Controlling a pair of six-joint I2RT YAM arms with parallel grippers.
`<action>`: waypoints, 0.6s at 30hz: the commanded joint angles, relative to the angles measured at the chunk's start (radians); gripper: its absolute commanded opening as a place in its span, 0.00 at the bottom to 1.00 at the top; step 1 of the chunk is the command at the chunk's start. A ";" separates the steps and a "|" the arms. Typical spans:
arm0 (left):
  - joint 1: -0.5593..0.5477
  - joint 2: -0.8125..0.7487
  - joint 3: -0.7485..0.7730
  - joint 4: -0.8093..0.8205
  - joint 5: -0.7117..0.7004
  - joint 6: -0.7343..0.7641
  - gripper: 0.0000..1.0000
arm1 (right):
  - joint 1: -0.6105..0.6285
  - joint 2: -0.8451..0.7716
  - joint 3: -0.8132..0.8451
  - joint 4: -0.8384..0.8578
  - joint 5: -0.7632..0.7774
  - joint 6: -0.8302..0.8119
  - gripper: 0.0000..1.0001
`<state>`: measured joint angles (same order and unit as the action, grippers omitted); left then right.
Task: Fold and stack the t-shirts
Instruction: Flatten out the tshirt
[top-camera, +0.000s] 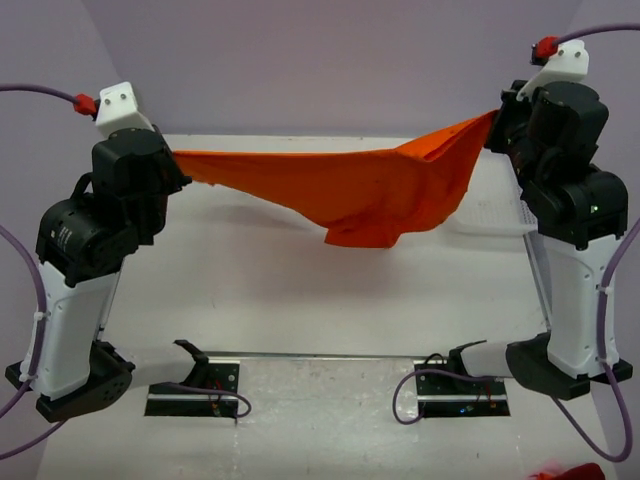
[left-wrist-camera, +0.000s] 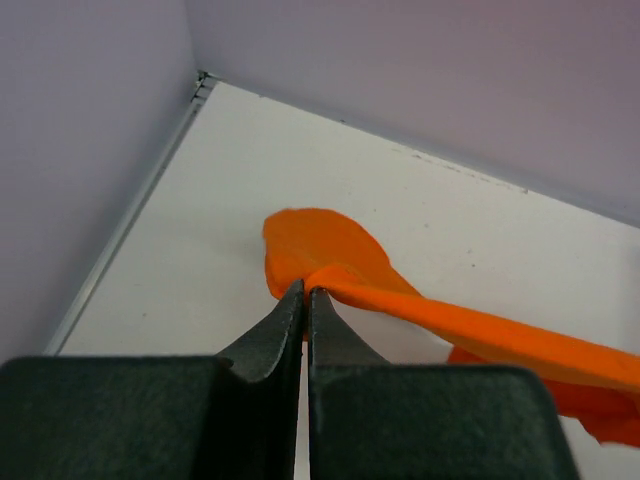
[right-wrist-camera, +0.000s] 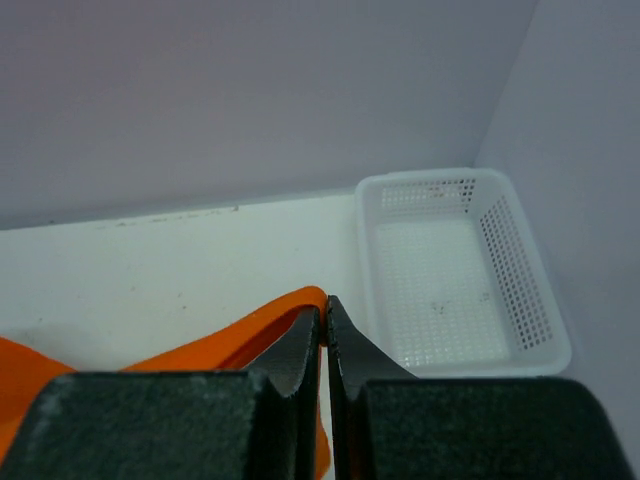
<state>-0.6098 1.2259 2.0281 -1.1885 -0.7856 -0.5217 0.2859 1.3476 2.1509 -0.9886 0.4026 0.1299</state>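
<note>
One bright orange t-shirt (top-camera: 350, 190) hangs stretched in the air between my two arms, above the white table, sagging lowest right of centre. My left gripper (top-camera: 178, 160) is shut on its left edge; in the left wrist view the gripper (left-wrist-camera: 305, 292) pinches the cloth (left-wrist-camera: 320, 245), which trails off to the right. My right gripper (top-camera: 494, 122) is shut on the shirt's right corner, held higher; in the right wrist view the gripper (right-wrist-camera: 325, 308) pinches an orange fold (right-wrist-camera: 240, 340).
A white perforated basket (right-wrist-camera: 520, 260) (top-camera: 500, 215) stands on the table at the right, just past my right gripper, partly hidden behind the right arm. Lilac walls close the back and sides. A red-orange cloth (top-camera: 570, 470) shows at the bottom right.
</note>
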 joint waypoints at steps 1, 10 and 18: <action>0.007 0.017 0.046 -0.126 -0.115 0.025 0.00 | -0.008 0.009 0.056 -0.027 0.036 -0.038 0.00; 0.007 -0.028 0.196 -0.109 -0.182 0.098 0.00 | -0.004 -0.108 0.249 -0.009 0.001 -0.078 0.00; 0.007 -0.141 0.184 0.131 -0.113 0.296 0.00 | 0.010 -0.235 0.331 0.047 -0.119 -0.108 0.00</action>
<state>-0.6102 1.1282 2.2028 -1.1690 -0.8524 -0.3645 0.2996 1.1503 2.4271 -0.9997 0.3103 0.0624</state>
